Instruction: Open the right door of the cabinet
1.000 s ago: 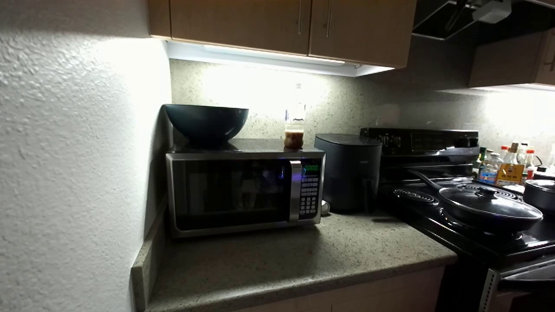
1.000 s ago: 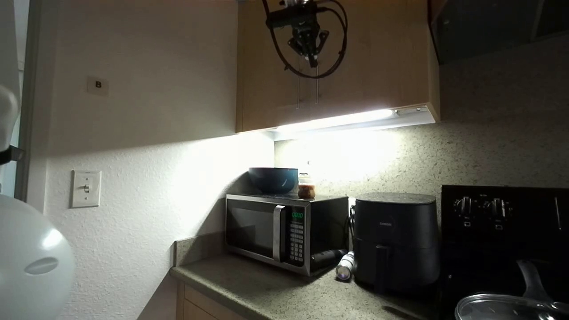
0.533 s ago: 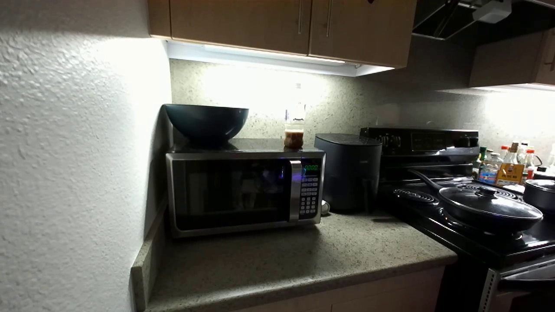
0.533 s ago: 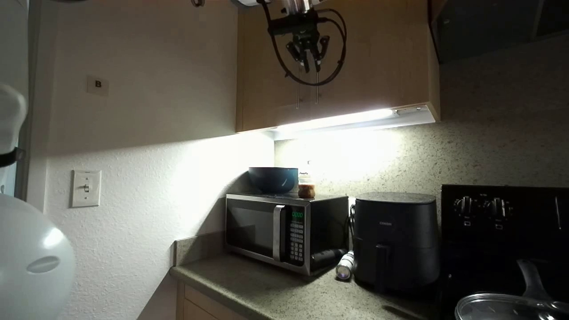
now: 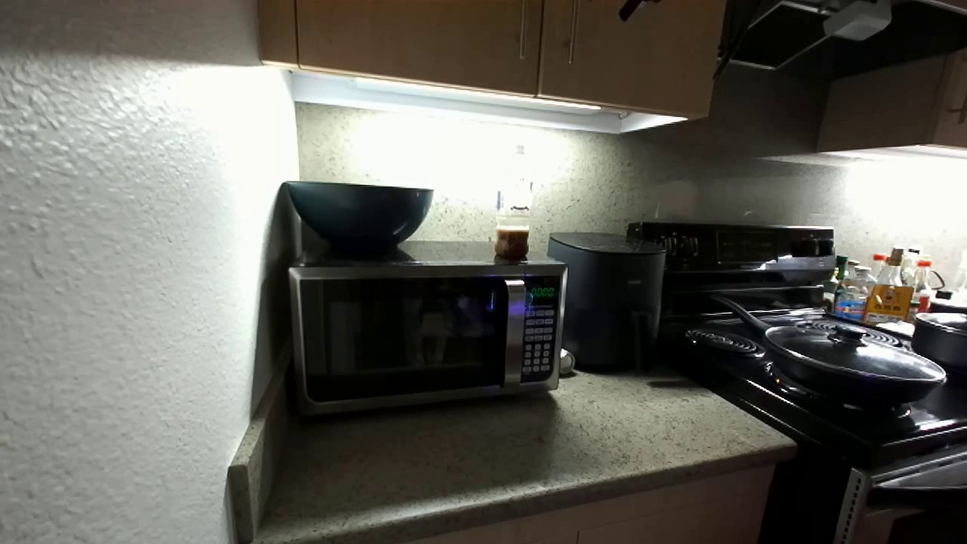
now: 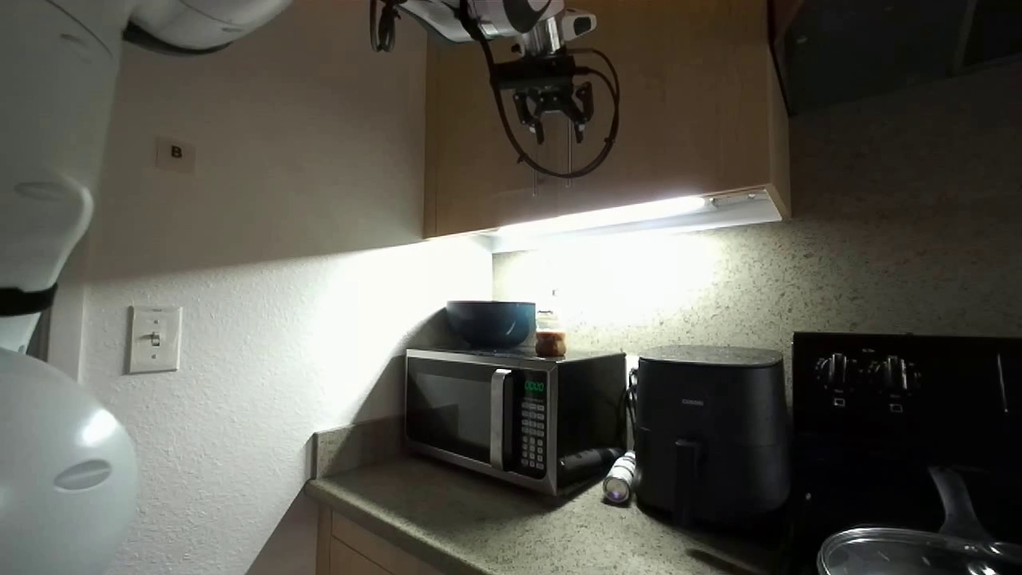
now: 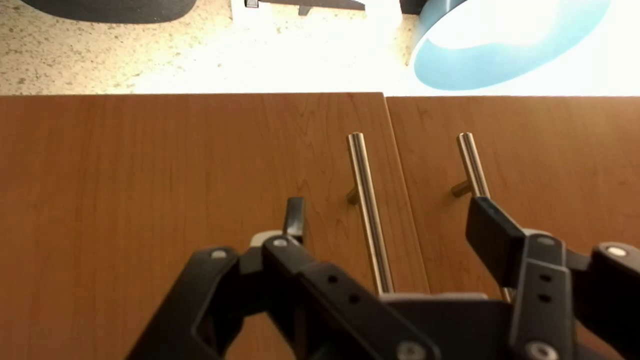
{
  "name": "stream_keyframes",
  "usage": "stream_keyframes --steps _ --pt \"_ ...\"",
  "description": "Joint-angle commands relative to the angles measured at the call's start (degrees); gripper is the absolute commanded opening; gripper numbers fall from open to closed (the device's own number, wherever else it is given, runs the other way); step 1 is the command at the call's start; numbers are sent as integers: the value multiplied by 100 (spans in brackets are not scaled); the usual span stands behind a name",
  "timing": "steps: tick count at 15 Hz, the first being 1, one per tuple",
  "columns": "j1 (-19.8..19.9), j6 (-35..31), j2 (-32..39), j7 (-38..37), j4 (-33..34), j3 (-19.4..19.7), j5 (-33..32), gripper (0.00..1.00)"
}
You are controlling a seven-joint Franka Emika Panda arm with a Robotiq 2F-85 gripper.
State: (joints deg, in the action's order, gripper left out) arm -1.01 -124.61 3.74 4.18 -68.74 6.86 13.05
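In an exterior view the camera faces the microwave nearly head-on, from near, its height between counter and cabinet, the wall filling the left. In an exterior view with the arm large at the left edge, the lens looks obliquely toward that wall, showing the microwave smaller, its side turned to the lens. Both exterior views share the microwave, counter, bowl and cabinet. The wrist view stands upside down, looking closely past the gripper at 2 cabinet doors, the bowl beyond their lower edge
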Motion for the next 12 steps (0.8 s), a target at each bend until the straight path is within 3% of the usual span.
stream_keyframes --steps 1,2,12 --pt "-9 -136 46 -22 21 -2 -32 96" --pt "-19 -290 110 -33 52 -2 -100 100" --pt "13 -707 839 166 750 -43 26 100"
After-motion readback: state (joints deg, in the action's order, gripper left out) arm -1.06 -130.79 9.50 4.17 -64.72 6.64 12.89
